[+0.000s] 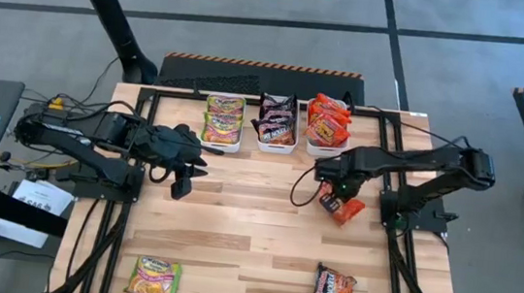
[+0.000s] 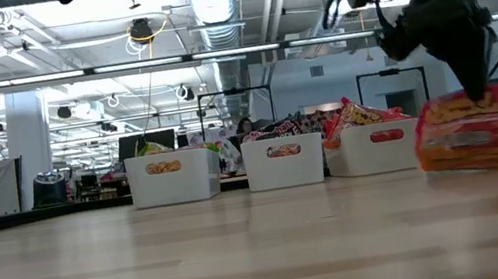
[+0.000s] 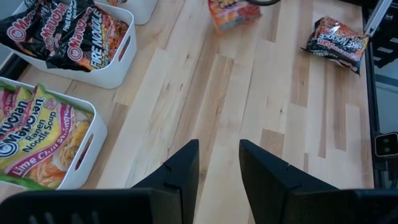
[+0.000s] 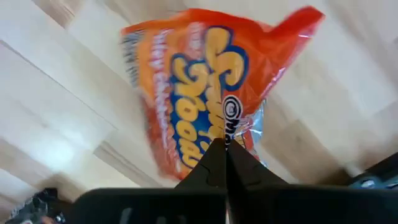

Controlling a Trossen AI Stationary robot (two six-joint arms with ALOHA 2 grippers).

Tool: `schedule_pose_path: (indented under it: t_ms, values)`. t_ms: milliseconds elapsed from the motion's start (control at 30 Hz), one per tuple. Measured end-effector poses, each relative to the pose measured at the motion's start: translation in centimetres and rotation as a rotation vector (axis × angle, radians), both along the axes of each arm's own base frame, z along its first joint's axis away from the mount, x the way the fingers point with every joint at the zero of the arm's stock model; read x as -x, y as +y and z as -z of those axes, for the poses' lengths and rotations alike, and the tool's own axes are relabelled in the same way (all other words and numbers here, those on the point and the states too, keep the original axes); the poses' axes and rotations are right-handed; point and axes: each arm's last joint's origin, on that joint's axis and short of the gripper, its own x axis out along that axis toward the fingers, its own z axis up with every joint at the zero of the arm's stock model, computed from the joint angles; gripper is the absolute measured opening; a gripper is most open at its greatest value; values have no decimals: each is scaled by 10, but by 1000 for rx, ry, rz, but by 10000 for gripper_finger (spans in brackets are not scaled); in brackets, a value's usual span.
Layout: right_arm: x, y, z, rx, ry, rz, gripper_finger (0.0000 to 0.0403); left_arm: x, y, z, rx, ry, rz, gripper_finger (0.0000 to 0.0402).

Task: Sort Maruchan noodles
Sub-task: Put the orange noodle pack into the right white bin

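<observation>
Three white bins stand along the far edge: green-yellow packets [image 1: 224, 121], dark packets [image 1: 277, 122], red-orange packets [image 1: 328, 122]. My right gripper [image 1: 333, 190] is in front of the red-orange bin, shut on a red-orange packet [image 1: 344, 210], which also shows in the low view [image 2: 490, 124]. My left gripper [image 1: 186, 170] hovers open over bare wood, in front of the green-yellow bin [image 3: 37, 137]. A loose green-yellow packet [image 1: 154, 278] and a dark packet [image 1: 331, 290] lie flat near the table's near edge. My right gripper [image 4: 222, 152] pinches the red-orange packet between its two fingers at one short end, by the crimped edge [image 4: 244, 132]. The fingers come from above, pointing down [image 2: 476, 86]. The packet hangs tilted below them; whether its lower edge touches the table, I cannot tell.
Bare wood fills the middle of the table between the bins and the two loose packets. The black frame rails [image 1: 398, 249] run along the left and right sides. A keyboard [image 1: 212, 81] lies beyond the far edge.
</observation>
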Motion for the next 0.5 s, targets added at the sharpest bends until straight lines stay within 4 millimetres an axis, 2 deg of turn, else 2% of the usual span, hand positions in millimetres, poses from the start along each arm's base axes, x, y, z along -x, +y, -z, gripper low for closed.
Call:
schedule_pose_path:
  t_ms: [300, 500]
  values:
    - [-7, 4, -33, 166, -13, -23, 4, 0, 0, 0, -11, -1, -10, 100]
    - [-9, 0, -51, 260, -23, -50, 4, 0, 0, 0, -9, -1, -8, 100]
